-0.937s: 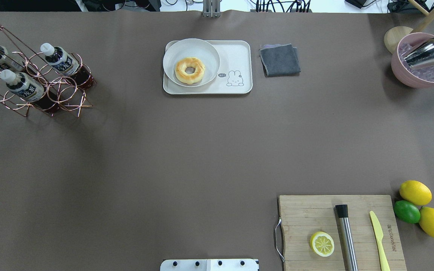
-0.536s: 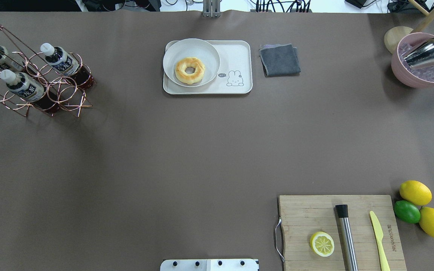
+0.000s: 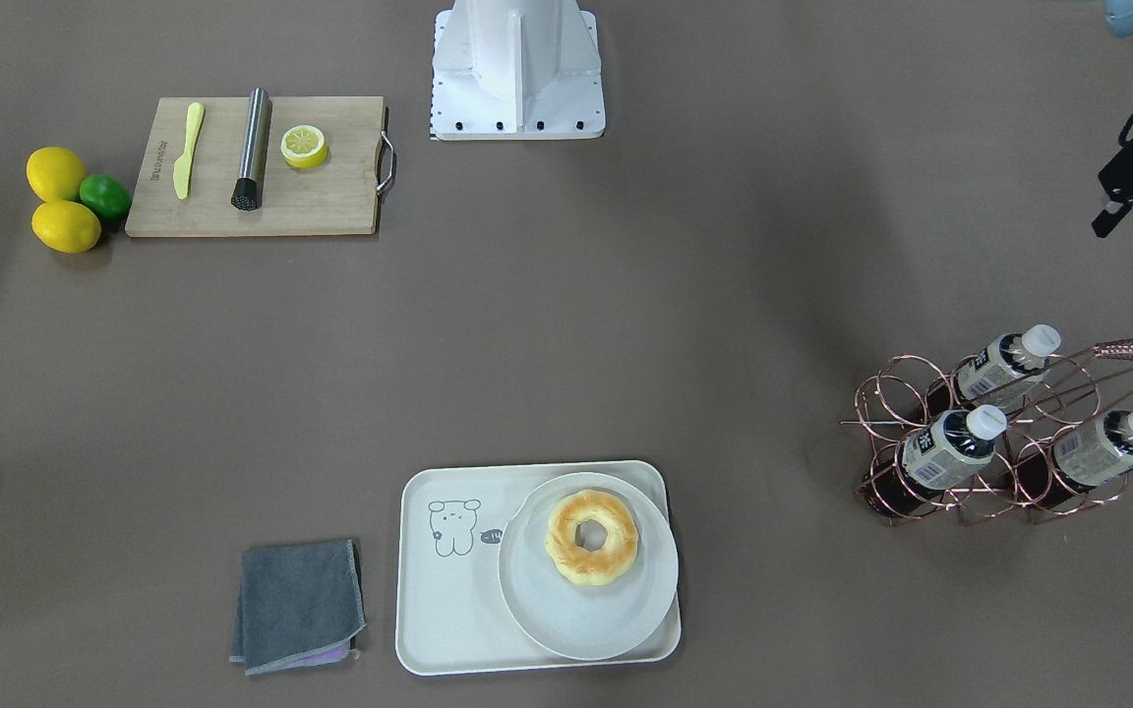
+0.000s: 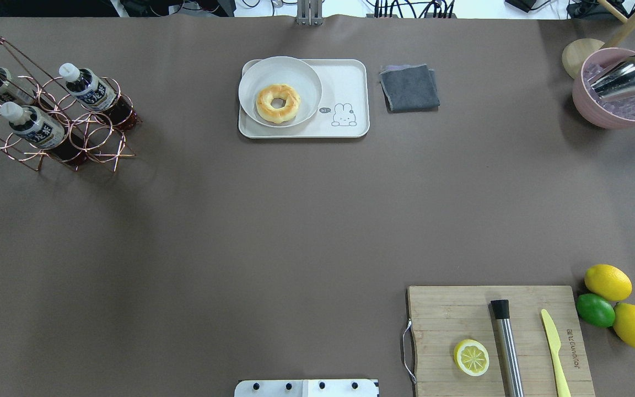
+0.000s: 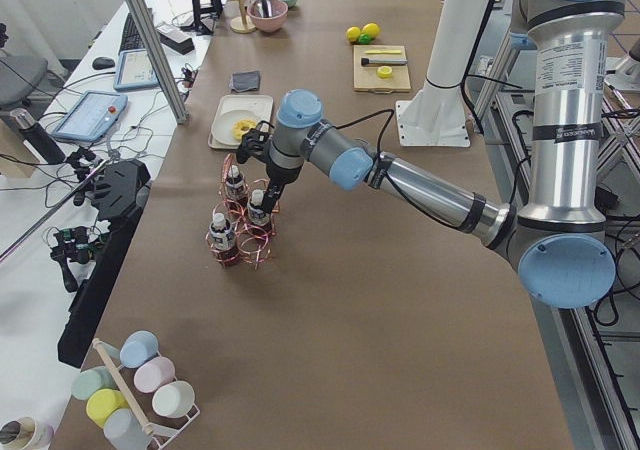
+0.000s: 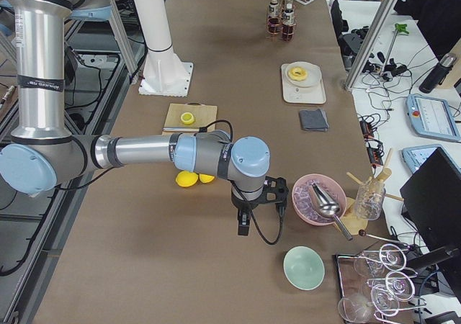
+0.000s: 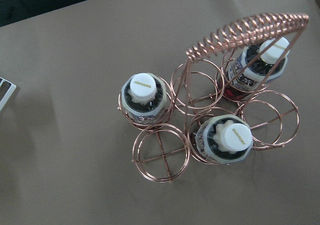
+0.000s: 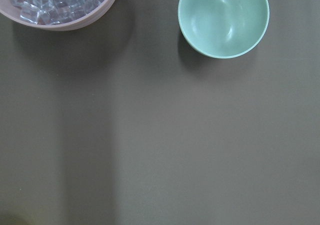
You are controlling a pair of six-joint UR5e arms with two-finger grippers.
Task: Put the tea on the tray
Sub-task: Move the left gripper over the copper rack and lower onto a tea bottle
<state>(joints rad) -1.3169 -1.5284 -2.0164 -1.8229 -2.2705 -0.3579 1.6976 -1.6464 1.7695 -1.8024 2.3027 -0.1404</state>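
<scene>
Hovering over a copper wire rack [image 7: 250, 26] at the tabletop's edge, the left pincer [image 5: 268, 180] is spread wide open; likewise the right pincer [image 6: 243, 223], well apart. The tea [image 7: 143, 87], one of three alike bottles, stands in a rack ring, well apart from the tray [image 4: 345, 77]. Likely hazards: the pincer catching the coiled handle or rings and dragging the rack, or the bottle toppling beside the plate [image 4: 254, 74] that crowds the tray.

Cream tray [image 4: 345, 77], copper rack [image 7: 248, 28], brown table [image 4: 295, 220]
</scene>
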